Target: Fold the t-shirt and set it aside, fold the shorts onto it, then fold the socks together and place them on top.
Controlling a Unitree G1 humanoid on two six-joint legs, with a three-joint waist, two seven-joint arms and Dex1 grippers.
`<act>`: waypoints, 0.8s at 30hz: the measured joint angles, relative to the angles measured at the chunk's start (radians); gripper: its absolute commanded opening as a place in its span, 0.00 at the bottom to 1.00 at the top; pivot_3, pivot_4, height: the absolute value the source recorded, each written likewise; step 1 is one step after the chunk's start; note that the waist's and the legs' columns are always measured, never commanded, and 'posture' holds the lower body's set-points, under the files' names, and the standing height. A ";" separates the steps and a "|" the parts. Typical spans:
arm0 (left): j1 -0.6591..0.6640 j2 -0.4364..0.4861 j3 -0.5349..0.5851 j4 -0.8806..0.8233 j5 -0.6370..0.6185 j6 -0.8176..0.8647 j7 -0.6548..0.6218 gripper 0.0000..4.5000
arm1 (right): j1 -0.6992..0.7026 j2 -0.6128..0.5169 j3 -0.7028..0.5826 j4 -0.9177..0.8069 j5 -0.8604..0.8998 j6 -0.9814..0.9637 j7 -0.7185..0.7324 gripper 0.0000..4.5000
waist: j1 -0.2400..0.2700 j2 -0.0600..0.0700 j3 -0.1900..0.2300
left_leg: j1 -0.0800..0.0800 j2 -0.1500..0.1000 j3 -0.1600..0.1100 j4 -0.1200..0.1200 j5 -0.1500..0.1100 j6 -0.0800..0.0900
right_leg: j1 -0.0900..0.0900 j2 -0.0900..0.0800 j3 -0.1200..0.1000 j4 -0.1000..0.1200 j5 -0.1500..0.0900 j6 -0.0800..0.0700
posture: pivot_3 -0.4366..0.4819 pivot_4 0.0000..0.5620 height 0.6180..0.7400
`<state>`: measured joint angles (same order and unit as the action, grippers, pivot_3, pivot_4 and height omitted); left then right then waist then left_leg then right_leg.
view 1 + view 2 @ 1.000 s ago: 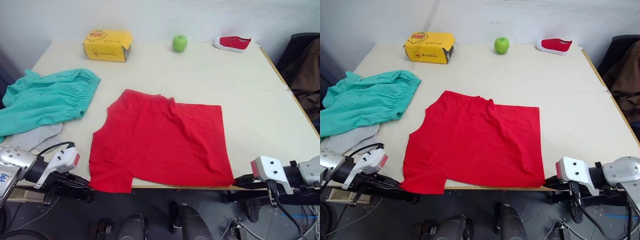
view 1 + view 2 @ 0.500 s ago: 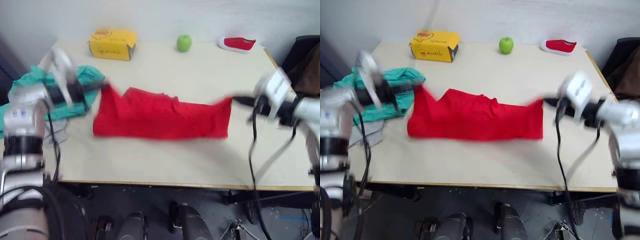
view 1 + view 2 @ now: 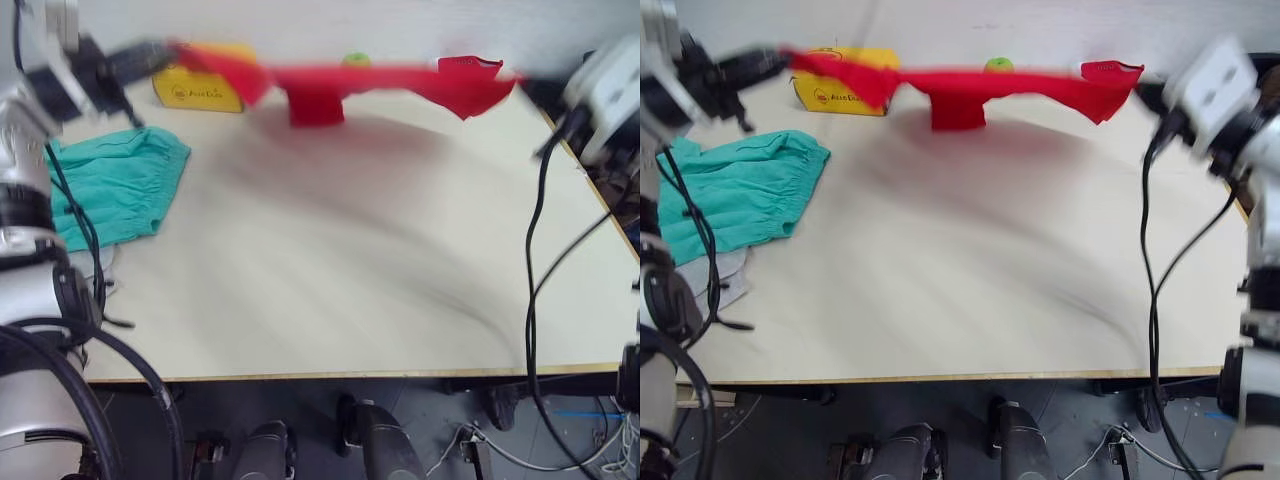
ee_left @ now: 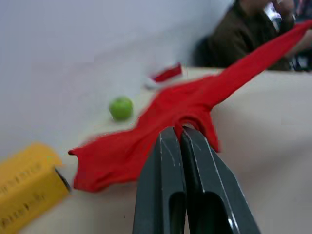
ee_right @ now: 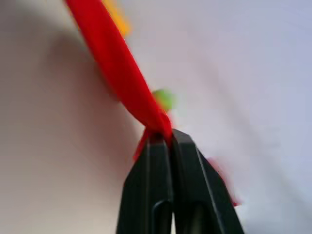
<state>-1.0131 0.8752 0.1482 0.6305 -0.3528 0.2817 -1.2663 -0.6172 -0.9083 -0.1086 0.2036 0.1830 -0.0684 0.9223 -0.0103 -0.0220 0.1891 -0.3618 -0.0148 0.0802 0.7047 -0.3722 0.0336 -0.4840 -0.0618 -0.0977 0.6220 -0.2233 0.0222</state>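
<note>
While both grippers, left gripper and right gripper, clamp the t-shirt stretched aloft toward 12 o'clock, no fold is done; shorts and socks wait at 9 o'clock

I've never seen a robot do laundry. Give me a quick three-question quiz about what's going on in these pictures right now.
1. True or false: the t-shirt is lying flat on the table.
2. Which holds the t-shirt? A: left pincer alone. B: right pincer alone. C: both.
3. Fill in: the shorts lie on the robot's ____ side of the table.

Key: 1 false, it is stretched in the air between the pincers. 2 C. 3 left.
</note>
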 measured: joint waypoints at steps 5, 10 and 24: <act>0.553 0.079 -0.060 -0.488 -0.076 0.216 -0.116 0.00 | 0.379 -0.002 0.038 -0.185 0.005 0.027 0.095 0.00 | 0.008 0.001 0.001 | 0.011 0.001 0.000 0.000 0.000 -0.001 | 0.009 0.000 0.004 0.001 0.001 -0.004 | 0.48 0.27 1.00; 0.783 0.133 -0.049 -0.761 -0.099 0.248 -0.125 0.00 | 0.507 -0.025 0.043 -0.240 0.021 0.033 0.169 0.00 | 0.016 0.002 0.001 | 0.029 0.001 -0.001 -0.005 -0.002 -0.002 | 0.024 0.000 0.005 -0.003 -0.003 -0.008 | 0.48 0.27 1.00; 1.095 0.361 0.104 -0.948 -0.263 0.366 -0.235 0.00 | 0.646 -0.208 0.014 -0.300 0.166 0.163 0.495 0.00 | 0.020 0.003 0.001 | 0.028 0.004 -0.002 -0.006 -0.003 -0.004 | 0.022 0.001 0.003 -0.002 -0.006 -0.011 | 0.48 0.27 1.00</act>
<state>0.0823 1.2362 0.2520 -0.3177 -0.6154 0.6480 -1.5016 0.0287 -1.1163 -0.0946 -0.0963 0.3490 0.0941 1.4177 0.0099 -0.0194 0.1905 -0.3335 -0.0112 0.0786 0.6990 -0.3756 0.0294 -0.4615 -0.0603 -0.0952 0.6196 -0.2290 0.0116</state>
